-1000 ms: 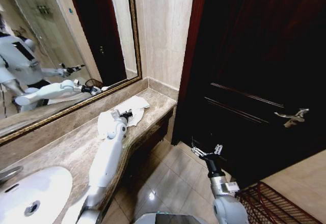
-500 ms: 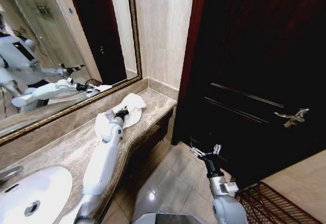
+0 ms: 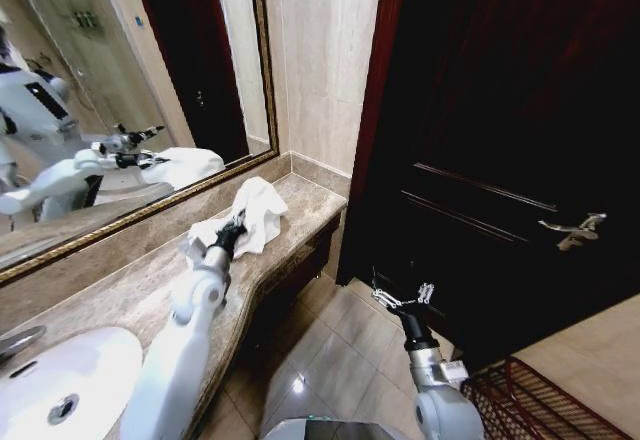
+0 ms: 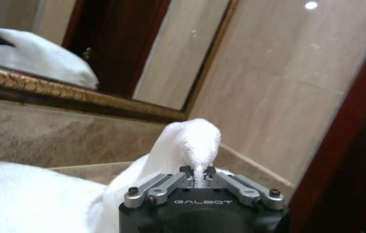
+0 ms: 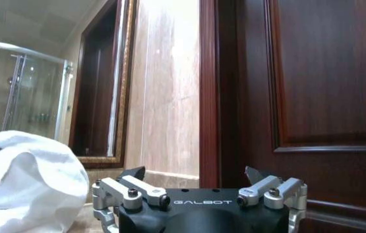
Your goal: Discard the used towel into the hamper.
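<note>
Left gripper (image 4: 198, 174) pinched shut on white towel (image 4: 186, 143), a fold rising above the fingers (rest bunched on the marble counter (image 4: 47, 141)). Gold-framed mirror (image 4: 73, 94) along counter's back edge.

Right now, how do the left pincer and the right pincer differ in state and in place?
The left pincer is shut on the white towel, while the right pincer is open and holds nothing. The left pincer is over the marble counter by the mirror, while the right pincer hangs lower, over the tiled floor before the dark door. Both carry the same grey fingers.
</note>
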{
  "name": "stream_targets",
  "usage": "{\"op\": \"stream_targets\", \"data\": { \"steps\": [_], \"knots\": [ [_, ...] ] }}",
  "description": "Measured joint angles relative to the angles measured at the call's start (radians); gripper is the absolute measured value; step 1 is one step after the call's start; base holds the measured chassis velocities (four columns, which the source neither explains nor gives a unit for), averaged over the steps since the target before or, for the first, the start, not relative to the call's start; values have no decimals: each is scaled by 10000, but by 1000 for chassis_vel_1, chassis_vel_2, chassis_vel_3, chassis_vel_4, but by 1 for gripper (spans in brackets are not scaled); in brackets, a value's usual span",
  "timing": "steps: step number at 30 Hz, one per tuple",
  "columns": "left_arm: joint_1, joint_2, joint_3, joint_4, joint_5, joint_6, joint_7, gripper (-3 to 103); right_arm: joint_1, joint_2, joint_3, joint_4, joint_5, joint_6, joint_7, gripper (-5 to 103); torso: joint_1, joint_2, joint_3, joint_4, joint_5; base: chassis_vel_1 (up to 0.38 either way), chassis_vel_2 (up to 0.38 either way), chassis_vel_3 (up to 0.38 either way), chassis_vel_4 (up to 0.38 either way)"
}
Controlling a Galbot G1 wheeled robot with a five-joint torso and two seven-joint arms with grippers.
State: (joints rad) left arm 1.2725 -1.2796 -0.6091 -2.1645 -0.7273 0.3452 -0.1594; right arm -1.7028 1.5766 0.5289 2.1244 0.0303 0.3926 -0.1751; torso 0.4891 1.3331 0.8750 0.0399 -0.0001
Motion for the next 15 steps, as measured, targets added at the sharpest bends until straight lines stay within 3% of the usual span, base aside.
{"op": "stream_targets", "data": {
  "steps": [5, 8, 15],
  "knots": [
    [736, -106, -280, -812, 116, -399, 403, 4, -172, 39, 14, 17, 2, 309, 32, 100, 0, 0, 0, -4, 0, 0, 0, 0, 0],
    [1627, -397, -581, -1779, 927, -1005, 929, 4, -360, 53, 58, 68, 67, 628, 125, 100, -1, 0, -1, -1, 3, 0, 0, 0, 0],
    [2350, -756, -962, -2547, 2165, -1811, 1209, 4, -555, 27, 50, 138, 194, 1110, 350, 100, 0, 0, 1, -3, 3, 0, 0, 0, 0]
  ]
}}
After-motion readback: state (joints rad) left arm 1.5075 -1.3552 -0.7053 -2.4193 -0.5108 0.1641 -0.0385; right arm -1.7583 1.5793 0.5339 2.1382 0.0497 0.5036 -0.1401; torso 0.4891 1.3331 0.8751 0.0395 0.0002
